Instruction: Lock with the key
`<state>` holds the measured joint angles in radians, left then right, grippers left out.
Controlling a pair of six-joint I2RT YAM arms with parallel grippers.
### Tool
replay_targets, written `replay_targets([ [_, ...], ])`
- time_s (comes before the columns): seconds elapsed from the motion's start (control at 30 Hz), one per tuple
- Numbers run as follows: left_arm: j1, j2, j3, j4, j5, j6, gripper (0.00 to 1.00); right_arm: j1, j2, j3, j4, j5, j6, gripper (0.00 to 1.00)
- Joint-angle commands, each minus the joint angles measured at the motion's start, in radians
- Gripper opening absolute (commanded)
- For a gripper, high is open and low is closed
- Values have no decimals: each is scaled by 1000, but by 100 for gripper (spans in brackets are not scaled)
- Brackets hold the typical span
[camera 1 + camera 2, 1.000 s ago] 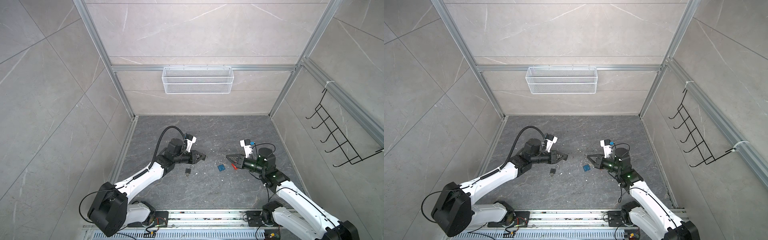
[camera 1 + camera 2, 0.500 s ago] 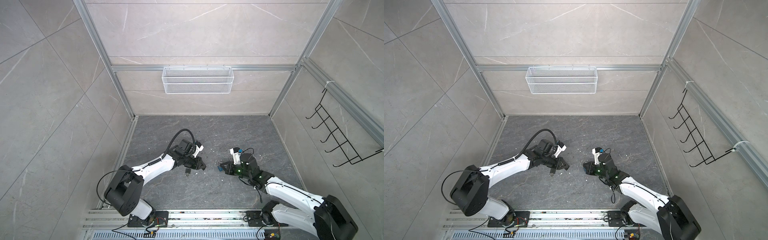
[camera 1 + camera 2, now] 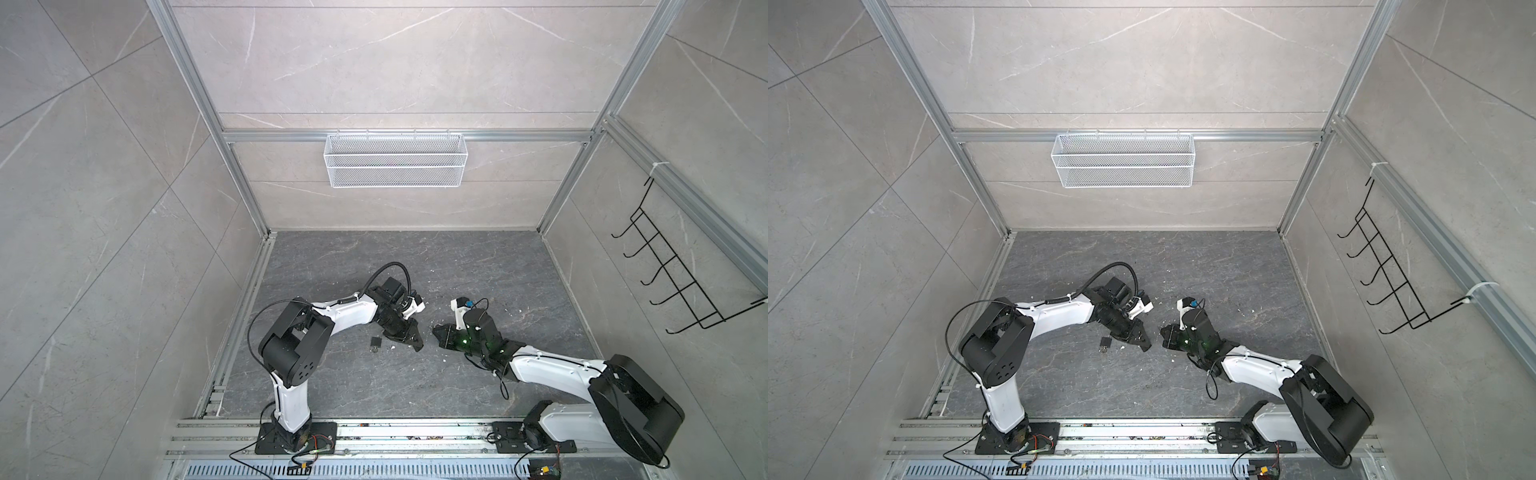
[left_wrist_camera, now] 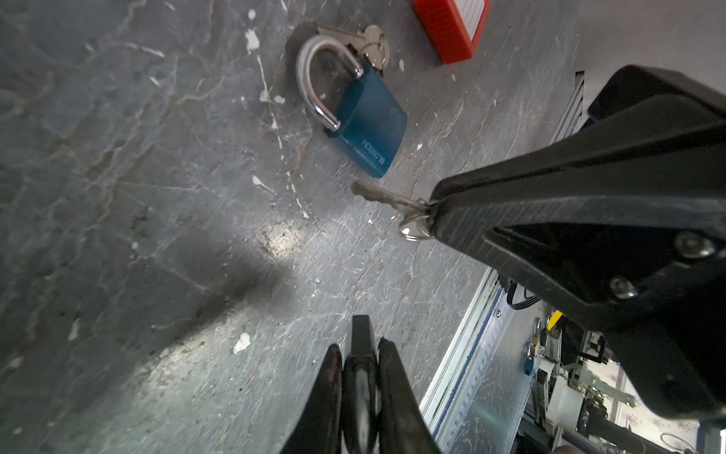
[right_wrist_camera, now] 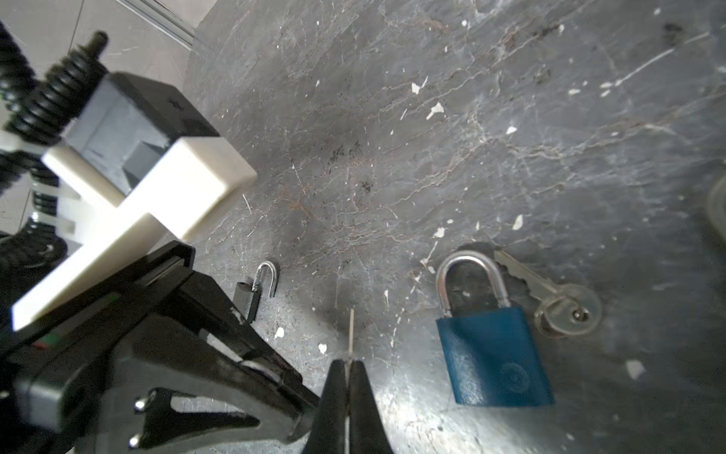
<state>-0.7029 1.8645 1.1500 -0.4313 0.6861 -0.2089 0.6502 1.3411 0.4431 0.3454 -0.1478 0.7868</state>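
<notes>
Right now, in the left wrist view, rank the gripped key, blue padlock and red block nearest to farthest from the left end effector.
1. gripped key, in the right end effector.
2. blue padlock, on the floor beyond.
3. red block, past the padlock.

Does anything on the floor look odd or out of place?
The small black padlock lies with its shackle swung open, while the blue padlock looks closed. White flecks litter the floor around them.
</notes>
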Motion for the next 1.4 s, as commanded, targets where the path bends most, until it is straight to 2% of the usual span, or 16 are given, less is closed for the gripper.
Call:
replay_targets([
  [0.0, -1, 23, 45, -39, 46, 41, 0, 13, 30, 21, 61, 26, 20, 0],
  [0.33, -1, 78, 76, -96, 2, 79, 1, 26, 71, 25, 88, 34, 25, 0],
  [0.5, -1, 72, 67, -101, -38, 85, 18, 41, 88, 23, 102, 40, 32, 0],
  [0.67, -1, 83, 75, -107, -77, 89, 29, 61, 114, 17, 125, 53, 47, 0],
  [0.87, -1, 64, 77, -101, -136, 88, 38, 86, 147, 17, 151, 67, 60, 0],
  [1.37, 33, -13, 80, -2, -226, 18, 38, 91, 198, 16, 194, 80, 65, 0],
])
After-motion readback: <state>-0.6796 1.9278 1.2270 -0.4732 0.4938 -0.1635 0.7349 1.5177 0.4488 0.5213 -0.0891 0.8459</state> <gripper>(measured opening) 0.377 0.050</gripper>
